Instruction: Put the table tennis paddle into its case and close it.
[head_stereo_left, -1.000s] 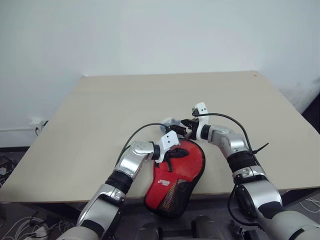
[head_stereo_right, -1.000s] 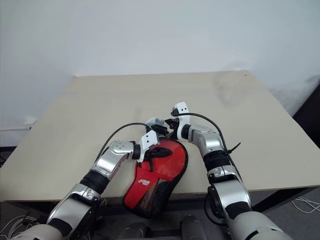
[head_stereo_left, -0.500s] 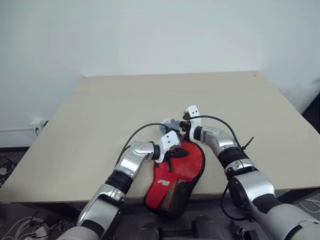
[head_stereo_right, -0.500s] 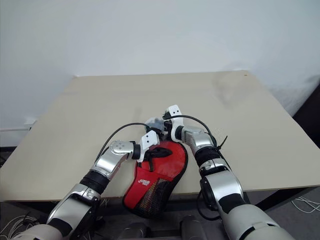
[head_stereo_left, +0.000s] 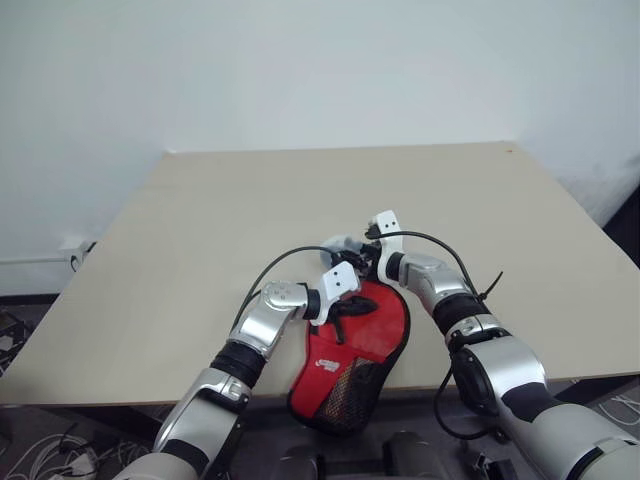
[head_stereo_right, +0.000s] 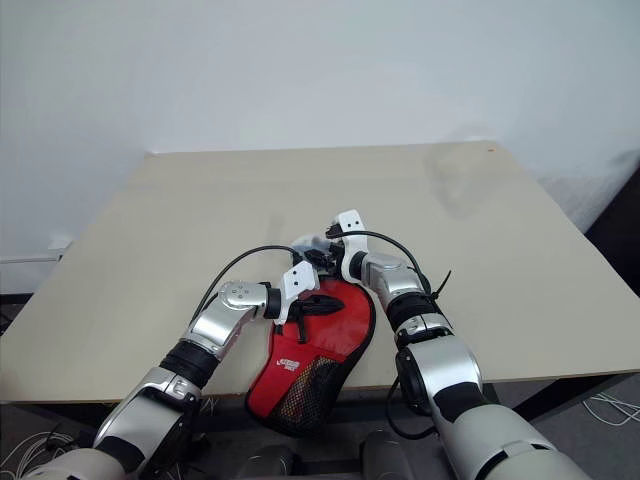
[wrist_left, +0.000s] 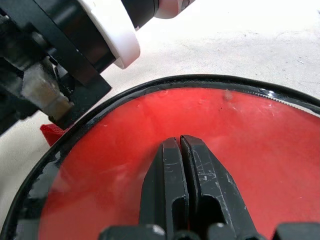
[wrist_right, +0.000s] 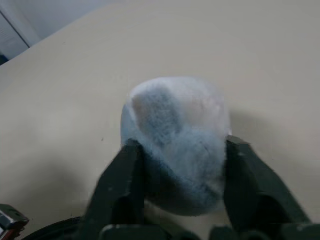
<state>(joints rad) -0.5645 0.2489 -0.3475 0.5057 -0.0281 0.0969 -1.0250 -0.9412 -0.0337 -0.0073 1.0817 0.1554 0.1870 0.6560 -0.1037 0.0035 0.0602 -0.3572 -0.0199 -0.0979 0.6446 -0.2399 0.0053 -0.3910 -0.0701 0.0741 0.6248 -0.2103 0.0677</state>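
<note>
Paddle (head_stereo_left: 372, 325) is already lying inside the case (head_stereo_left: 345, 395), its red face showing through the clear window, so from where I am standing the first half of the job looks done. Case and paddle are sitting at the near edge of the table (head_stereo_left: 200, 230), at about six o'clock on the tabletop, with the mesh end hanging off the edge toward the robot.

What is left, I would say, is the closing. The black zip edge is running round the rounded end, and I cannot tell how much of it is already drawn.

Left gripper (wrist_left: 180, 150) is pressing down on the window with its fingers squeezed together and nothing between them; to me it is serving as a hold-down to stop the case from sliding.

Right gripper (wrist_right: 177, 165) is at the far end of the case, at about twelve o'clock from the left one. Its fingers (wrist_right: 120, 175) are standing on either side of the grey-blue puff (wrist_right: 175, 135), pressing into the fluff. I read that as taking hold of the puff, though whether the grip is firm yet I cannot tell.

Puff is resting on the table just beyond the rounded end. If it hangs from the zip pull, as seems likely, the remaining work is dragging it along the edge until the case is shut.
</note>
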